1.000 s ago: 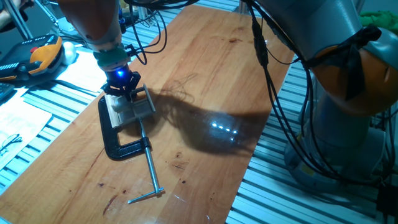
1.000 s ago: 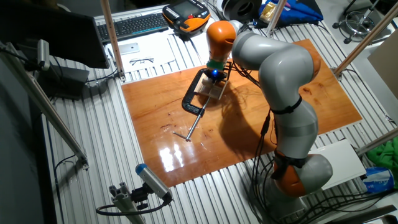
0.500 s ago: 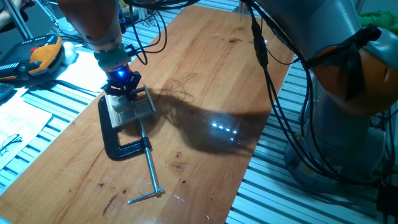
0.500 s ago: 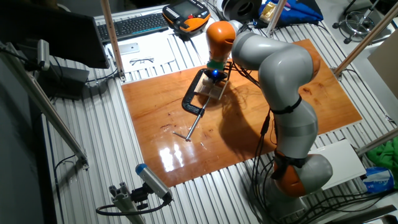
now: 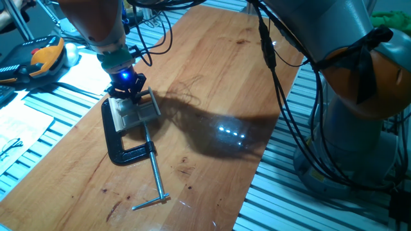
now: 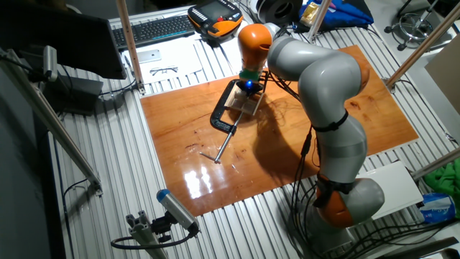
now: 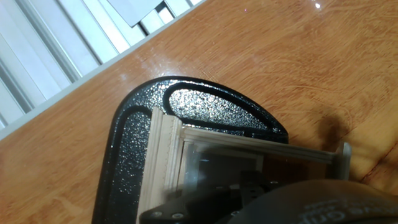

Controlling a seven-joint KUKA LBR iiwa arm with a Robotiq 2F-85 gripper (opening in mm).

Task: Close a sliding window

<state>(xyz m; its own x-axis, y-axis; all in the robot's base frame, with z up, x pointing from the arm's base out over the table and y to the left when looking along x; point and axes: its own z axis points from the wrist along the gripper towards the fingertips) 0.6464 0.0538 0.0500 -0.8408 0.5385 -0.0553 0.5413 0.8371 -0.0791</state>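
The sliding window [image 5: 133, 110] is a small beige wooden frame with pale panes, standing on the wooden table [image 5: 212, 70] and held in the jaw of a black C-clamp [image 5: 121, 146]. My gripper [image 5: 130, 94], lit blue, is right on the window's top edge. It also shows in the other fixed view [image 6: 248, 89] above the window [image 6: 248, 104]. In the hand view the window frame [image 7: 166, 158] and its rail fill the middle, over the clamp [image 7: 186, 102]. The dark fingers [image 7: 249, 185] press against the pane; their gap is hidden.
The clamp's long metal screw [image 5: 155, 174] runs toward the table's front, ending in a crossbar. Black cables [image 5: 276, 70] hang from the arm over the table's right side. An orange pendant [image 5: 45, 56] and papers lie left, off the table on the slatted bench.
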